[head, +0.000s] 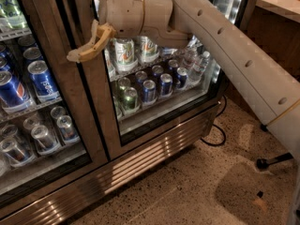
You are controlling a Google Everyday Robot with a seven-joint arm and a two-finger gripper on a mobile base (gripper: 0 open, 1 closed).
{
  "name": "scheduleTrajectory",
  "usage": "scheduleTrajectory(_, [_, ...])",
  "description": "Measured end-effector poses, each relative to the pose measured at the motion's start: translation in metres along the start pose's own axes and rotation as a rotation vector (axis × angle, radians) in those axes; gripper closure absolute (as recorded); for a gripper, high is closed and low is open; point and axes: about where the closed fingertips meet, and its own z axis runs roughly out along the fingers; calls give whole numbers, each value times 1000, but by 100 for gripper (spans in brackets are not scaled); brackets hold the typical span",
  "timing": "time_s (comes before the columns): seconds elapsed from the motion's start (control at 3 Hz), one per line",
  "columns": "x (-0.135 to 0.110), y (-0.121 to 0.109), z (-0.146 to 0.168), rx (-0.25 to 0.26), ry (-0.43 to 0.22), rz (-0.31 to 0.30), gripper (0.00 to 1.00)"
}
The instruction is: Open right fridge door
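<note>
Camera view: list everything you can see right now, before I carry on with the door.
right fridge door: one, steel frame and glass, right of centre, appears shut
left fridge door: one, same steel and glass, left
Pepsi cans: several, blue, behind left door, upper shelf
silver cans: several, behind left door, lower shelf
white-green cans: at least two, behind right door, upper shelf
dark cans: several, blue and green, shelf below
clear bottles: a few, right end of those shelves
cable: one, black, on floor by fridge corner
floor: speckled beige
arm: one, cream, reaching in from right
gripper: one, tan, at the seam between the doors
</note>
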Motion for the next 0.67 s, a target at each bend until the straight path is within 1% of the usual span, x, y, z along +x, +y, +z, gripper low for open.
scheduleTrajectory(0.67, [0, 2, 1, -1, -6, 7, 0])
